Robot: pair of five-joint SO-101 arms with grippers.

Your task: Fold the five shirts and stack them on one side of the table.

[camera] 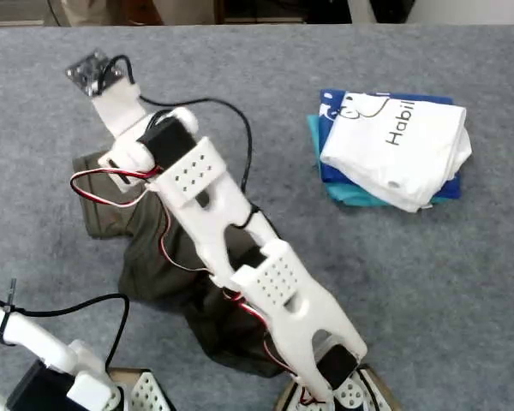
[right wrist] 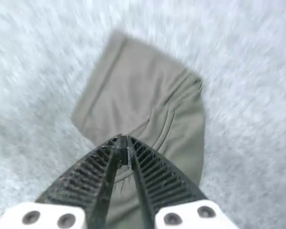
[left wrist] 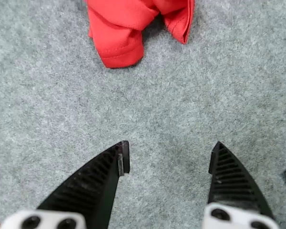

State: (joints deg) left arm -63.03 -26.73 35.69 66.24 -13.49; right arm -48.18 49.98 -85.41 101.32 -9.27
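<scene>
The right jaws are clenched on nothing, and the crumpled olive-green cotton shirt (right wrist: 143, 90) is seen below their tips. In the high view this shirt (camera: 150, 257) is seen spread on the left half of the grey felt-covered counter (camera: 428, 300), and much of it is hidden beneath the white plastic right arm (camera: 240, 231), which is stretched slantwise over it from the near edge. A looping black cable (camera: 244, 137) and a red-and-white wire bundle (camera: 107, 184) are carried along that arm, the wires hanging just above the cloth.

The left jaws are spread wide, with nothing between them, above bare counter (left wrist: 205, 95). Ahead of them, well apart, a bunched red knit shirt (left wrist: 124, 28) is seen lying on the felt. The white left arm (camera: 43, 360) is found at the near left corner of the high view.

Toward the far right of the counter a stack is laid: a folded white printed shirt (camera: 403, 150) on top, a folded blue shirt (camera: 332, 107) under it, and a folded teal shirt (camera: 351, 195) lowest. The stack is kept well apart from the olive-green shirt, and a broad strip of bare felt is left between them. More bare felt is left along the near right side and behind the stack up to the counter's far edge.
</scene>
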